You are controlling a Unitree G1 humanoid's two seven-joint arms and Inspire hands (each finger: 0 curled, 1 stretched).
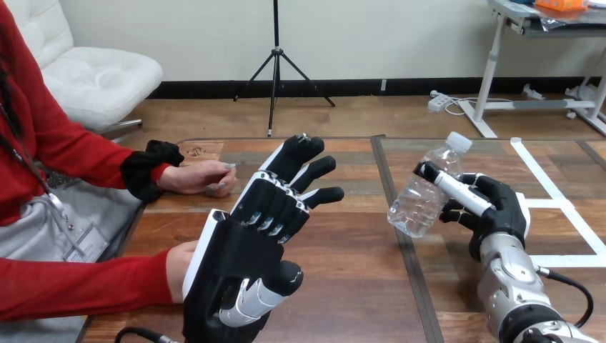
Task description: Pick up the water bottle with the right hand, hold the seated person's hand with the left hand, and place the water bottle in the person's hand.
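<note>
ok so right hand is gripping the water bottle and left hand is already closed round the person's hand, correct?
Half right. In the head view the left hand is open, fingers straight, beside the person's hand at the view's lower left and not curled round it. The right hand is gripping the water bottle, as you said.

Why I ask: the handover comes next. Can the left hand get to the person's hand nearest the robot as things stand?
Probably yes. The left hand is open and raised beside the person's near hand, partly hiding it, with nothing seen between them. The right hand holds the water bottle aside.
</note>
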